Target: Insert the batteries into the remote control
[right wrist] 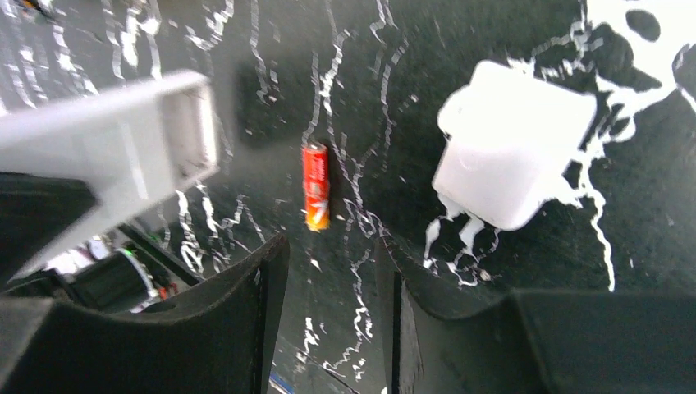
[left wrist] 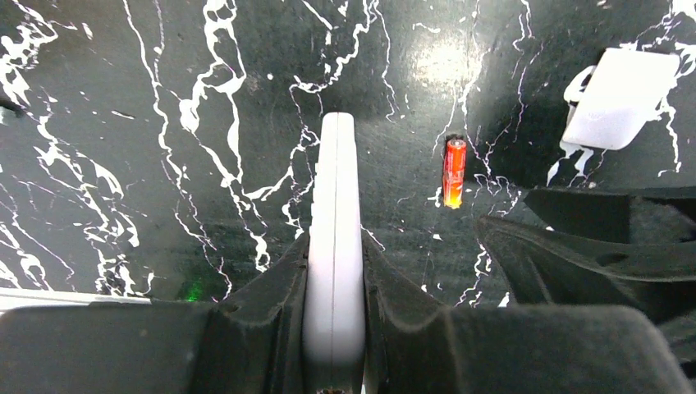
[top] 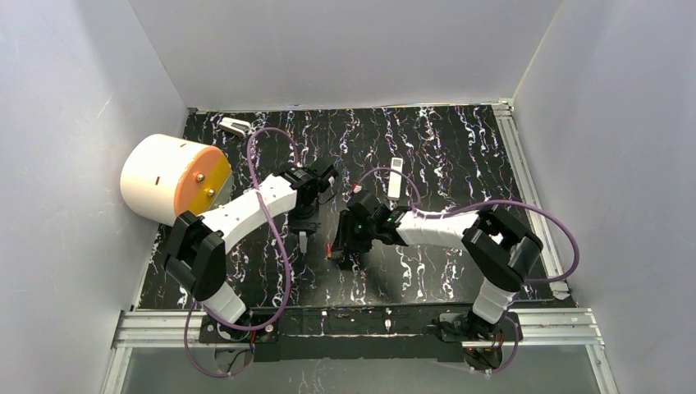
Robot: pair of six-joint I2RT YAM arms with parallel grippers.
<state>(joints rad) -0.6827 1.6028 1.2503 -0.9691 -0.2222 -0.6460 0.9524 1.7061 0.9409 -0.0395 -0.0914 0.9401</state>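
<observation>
My left gripper [left wrist: 335,250] is shut on a slim white remote [left wrist: 336,164], held edge-on and sticking out ahead of the fingers; both show in the top view, the gripper [top: 303,228] and the remote [top: 303,243]. One orange-red battery [left wrist: 454,172] lies on the table right of the remote. In the right wrist view this battery [right wrist: 316,187] lies just ahead of my open, empty right gripper [right wrist: 328,275], which hovers over it [top: 341,246]. The remote's open end [right wrist: 123,139] is to its left. A small white cover piece [right wrist: 513,144] lies to its right.
A second white remote [top: 395,176] lies behind the right gripper. A large white cylinder with an orange face [top: 172,179] lies at the left wall. A small white object [top: 235,125] sits at the back left. The table [top: 460,148] is black marble-patterned, with grey walls on three sides.
</observation>
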